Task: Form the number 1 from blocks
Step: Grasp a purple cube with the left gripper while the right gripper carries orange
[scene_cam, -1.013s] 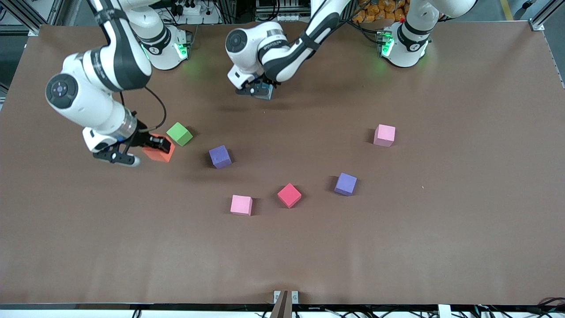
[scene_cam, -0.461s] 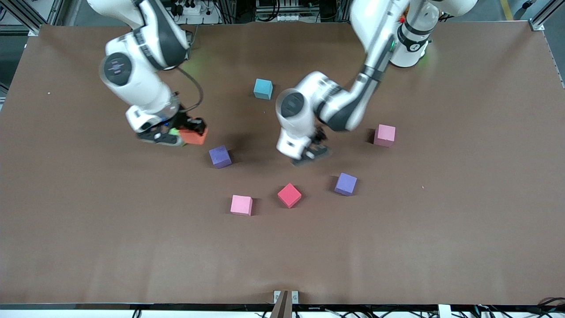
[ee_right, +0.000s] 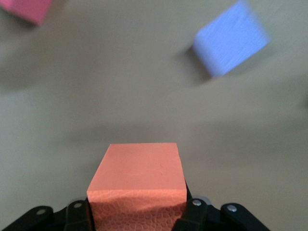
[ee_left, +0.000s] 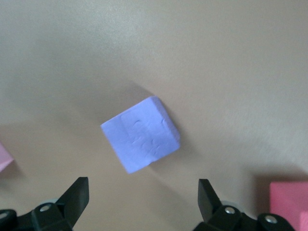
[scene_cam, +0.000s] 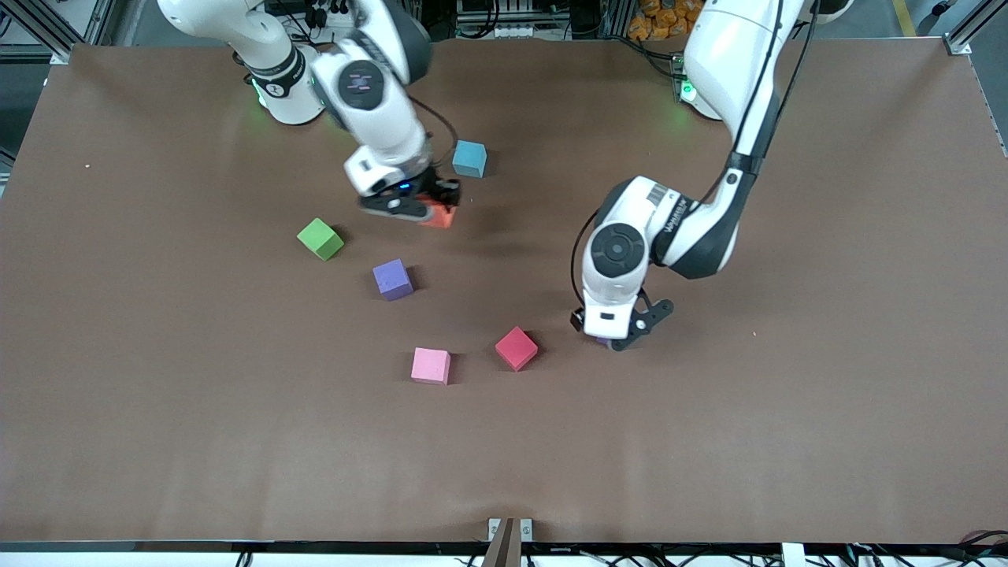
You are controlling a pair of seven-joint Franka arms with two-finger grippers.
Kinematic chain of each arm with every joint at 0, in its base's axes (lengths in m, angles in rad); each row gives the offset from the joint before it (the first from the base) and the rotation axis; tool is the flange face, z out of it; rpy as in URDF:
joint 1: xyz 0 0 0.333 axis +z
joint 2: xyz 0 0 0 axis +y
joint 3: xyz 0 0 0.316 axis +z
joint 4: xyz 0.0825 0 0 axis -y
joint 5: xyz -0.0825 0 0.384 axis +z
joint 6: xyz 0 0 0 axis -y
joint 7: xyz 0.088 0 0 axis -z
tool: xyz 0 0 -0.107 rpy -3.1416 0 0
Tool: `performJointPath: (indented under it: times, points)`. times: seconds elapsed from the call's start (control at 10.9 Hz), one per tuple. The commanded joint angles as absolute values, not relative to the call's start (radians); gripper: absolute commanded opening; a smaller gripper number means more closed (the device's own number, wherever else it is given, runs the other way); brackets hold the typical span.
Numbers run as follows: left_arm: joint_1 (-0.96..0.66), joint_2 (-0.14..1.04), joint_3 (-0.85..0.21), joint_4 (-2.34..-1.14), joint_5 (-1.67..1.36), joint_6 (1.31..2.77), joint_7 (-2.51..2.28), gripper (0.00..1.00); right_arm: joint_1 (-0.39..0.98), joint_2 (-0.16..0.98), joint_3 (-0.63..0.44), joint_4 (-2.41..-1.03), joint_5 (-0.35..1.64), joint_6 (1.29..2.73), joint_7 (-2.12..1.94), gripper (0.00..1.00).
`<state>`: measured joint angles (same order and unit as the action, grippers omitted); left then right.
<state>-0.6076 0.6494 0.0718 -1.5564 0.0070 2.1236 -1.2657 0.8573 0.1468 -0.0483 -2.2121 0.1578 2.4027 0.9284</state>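
**Eight blocks spread over the counter, two at the hands**

The farthest block (scene_cam: 469,158) lies nearest the robots' bases. Just beside it, the right hand (scene_cam: 429,206) hangs over the counter (scene_cam: 787,433) with the held block (scene_cam: 439,216) between its fingers. The end block (scene_cam: 320,239) lies toward the right arm's end, and the middle block (scene_cam: 392,279) lies nearer the camera. The nearest block (scene_cam: 431,365) sits beside the neighbour block (scene_cam: 516,348). The left hand (scene_cam: 618,335) hangs over the covered block (ee_left: 140,139), its fingers spread wide of it.

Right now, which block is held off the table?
The orange block, clamped in the right pincer beside the cyan block; the others rest on the table.
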Motion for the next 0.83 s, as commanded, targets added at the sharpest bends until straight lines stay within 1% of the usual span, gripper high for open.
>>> performJointPath:
  times: [0.0, 0.18, 0.55, 0.74]
  points:
    - [-0.595, 0.69, 0.066, -1.552, -0.009, 2.207, -1.459, 1.0, 0.894, 0.225, -0.037, -2.206, 0.161, 2.465, 0.982, 0.55]
    - [-0.583, 0.704, 0.066, -1.552, -0.009, 2.229, -1.549, 1.0, 0.896, 0.264, -0.037, -2.207, 0.161, 2.503, 0.986, 0.55]
    - [-0.563, 0.709, 0.066, -1.558, -0.005, 2.23, -1.566, 1.0, 0.917, 0.287, -0.035, -2.256, 0.156, 2.494, 0.974, 0.56]
    - [-0.557, 0.718, 0.066, -1.563, -0.005, 2.229, -1.581, 1.0, 0.928, 0.287, -0.015, -2.27, 0.158, 2.493, 0.974, 0.56]
